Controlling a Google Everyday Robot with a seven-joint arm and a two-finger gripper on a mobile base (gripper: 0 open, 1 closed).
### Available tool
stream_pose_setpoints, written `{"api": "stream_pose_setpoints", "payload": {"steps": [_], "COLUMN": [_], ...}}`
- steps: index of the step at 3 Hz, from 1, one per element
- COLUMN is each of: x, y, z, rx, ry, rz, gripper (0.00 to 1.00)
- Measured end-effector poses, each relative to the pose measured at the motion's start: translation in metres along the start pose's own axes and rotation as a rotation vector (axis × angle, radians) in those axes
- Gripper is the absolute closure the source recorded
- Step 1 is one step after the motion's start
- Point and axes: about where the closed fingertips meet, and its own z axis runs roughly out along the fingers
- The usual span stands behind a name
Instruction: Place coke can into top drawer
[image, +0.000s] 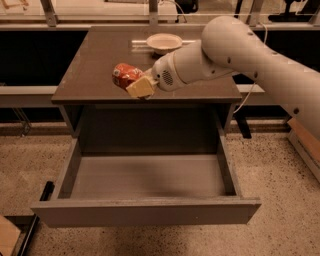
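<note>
Gripper (137, 84) is clamped down on the coke can (123, 75), fingers closed around its right end. Can's held tilted in the air near the front edge of the cabinet top (95, 55). The top drawer (145, 212) is wide open right below.

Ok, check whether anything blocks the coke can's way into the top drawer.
Nothing visible does. The coke can is at the gripper, near the front edge of the cabinet top, and the top drawer is pulled open just below. The white bowl sits farther back, out of the way.
</note>
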Motion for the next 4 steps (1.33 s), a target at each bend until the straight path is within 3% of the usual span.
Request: {"api": "stream_pose_setpoints", "payload": {"steps": [1,2,3,4], "x": [0.04,0.093,0.151,0.195], "y": [0.042,0.077,0.101,0.102], "z": [-0.017,-0.019,-0.004,0.027], "rx": [-0.173,-0.324,-0.376,-0.318], "ry": [0.055,0.134,0.207,0.216], "rz": [-0.031,0.012,0.109,0.219], "gripper": [1.0,1.0,1.0,1.0]}}
